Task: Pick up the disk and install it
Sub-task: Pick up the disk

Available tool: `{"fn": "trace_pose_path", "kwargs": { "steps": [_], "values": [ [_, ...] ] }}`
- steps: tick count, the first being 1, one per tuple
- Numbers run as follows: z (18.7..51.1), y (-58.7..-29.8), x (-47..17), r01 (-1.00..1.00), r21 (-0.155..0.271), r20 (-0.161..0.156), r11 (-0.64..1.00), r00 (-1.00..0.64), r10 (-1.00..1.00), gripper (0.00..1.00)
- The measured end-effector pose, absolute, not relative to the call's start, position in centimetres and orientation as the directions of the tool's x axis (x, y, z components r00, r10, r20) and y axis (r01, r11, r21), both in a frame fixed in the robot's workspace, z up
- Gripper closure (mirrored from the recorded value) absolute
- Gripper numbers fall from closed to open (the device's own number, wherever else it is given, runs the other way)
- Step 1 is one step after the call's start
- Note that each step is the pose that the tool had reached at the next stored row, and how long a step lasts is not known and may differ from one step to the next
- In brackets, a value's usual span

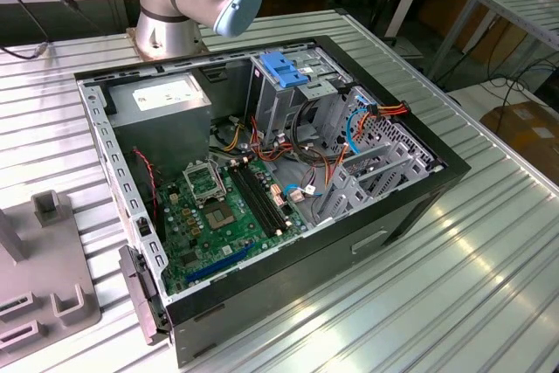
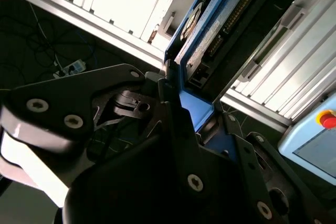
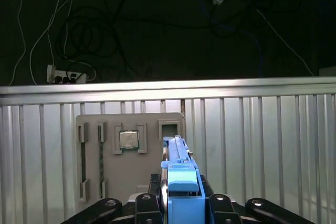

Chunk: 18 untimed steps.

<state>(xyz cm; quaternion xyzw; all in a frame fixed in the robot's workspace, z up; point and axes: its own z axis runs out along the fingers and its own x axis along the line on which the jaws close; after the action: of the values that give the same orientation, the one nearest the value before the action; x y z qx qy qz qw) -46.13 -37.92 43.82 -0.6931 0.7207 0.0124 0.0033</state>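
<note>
Well, the table (image 1: 489, 242) carries the open computer case (image 1: 384, 224) mid-table, with the grey fixture tray (image 3: 134, 174) near one table edge. The disk (image 3: 177, 161) stands on edge over that tray, my gripper (image 3: 181, 203) clamped across it (a narrow hold, I judge). My worry is that it pivots in the jaws, so that a blue rail jams on the drive cage (image 1: 288, 76) or snags the cables (image 1: 349, 124).

An open computer case (image 1: 288, 277) lies on the slatted metal table (image 1: 472, 277), showing its green motherboard (image 1: 218, 216), grey power supply (image 1: 162, 102) and blue-handled drive cage (image 1: 286, 72). In the first wrist view a grey tray (image 3: 131, 174) holds a processor chip (image 3: 128, 140).
</note>
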Motion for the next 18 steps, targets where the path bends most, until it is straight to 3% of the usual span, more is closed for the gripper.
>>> {"fn": "trace_pose_path", "kwargs": {
  "steps": [18],
  "values": [
    [46.4, -37.9, -46.1, -0.999, 0.013, -0.022, 0.039, -0.039, -0.999, 0.63]
  ]
}}
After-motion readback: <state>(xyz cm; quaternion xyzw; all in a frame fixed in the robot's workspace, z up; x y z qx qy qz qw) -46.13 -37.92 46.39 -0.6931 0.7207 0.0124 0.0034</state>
